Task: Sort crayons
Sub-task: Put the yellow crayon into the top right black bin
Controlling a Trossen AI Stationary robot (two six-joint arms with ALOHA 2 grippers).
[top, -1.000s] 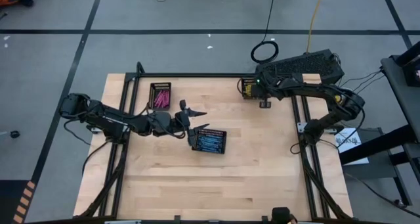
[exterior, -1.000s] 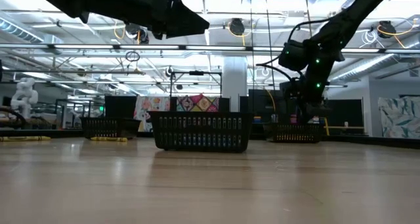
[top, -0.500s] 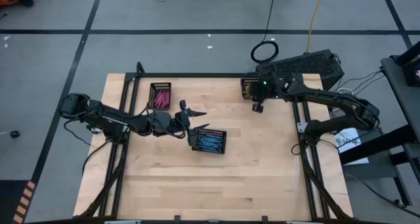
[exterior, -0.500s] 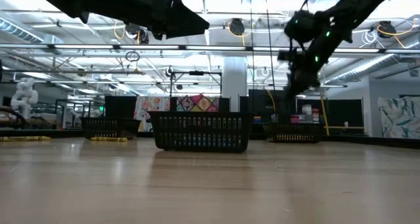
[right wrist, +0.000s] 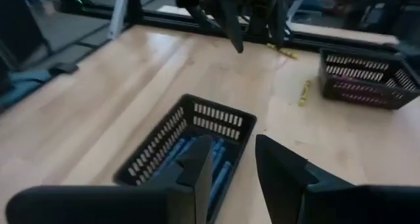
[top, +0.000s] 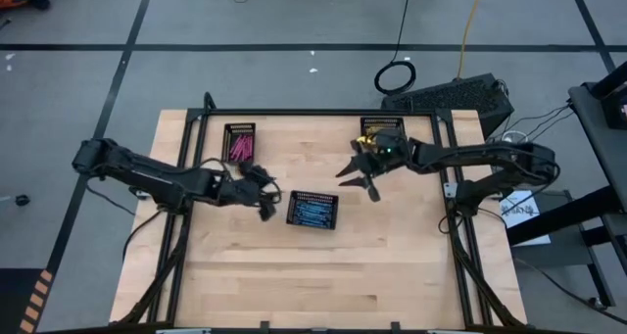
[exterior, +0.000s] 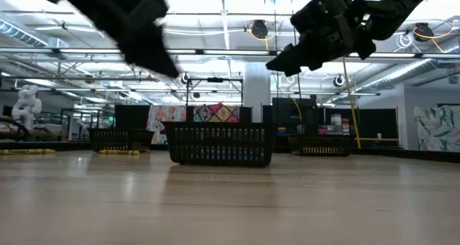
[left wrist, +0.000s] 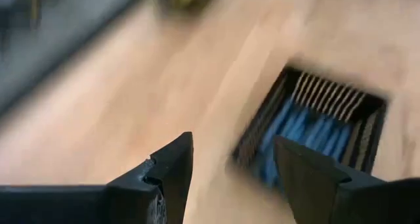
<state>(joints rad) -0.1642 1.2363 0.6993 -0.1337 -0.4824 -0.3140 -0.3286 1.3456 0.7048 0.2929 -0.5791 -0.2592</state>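
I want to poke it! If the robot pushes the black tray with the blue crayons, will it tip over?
Probably not. The tray looks low and wide in the low view, so it would likely slide on the smooth table. Its mesh walls suggest it is light. The blue crayons lie flat inside and may rattle.

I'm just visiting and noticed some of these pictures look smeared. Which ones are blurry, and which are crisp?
The left wrist view is heavily motion-blurred: the tray of blue crayons streaks across the wood. In the low view the left arm is smeared, while the middle tray stays sharp. The right wrist view is only slightly soft. The high view is crisp and evenly lit.
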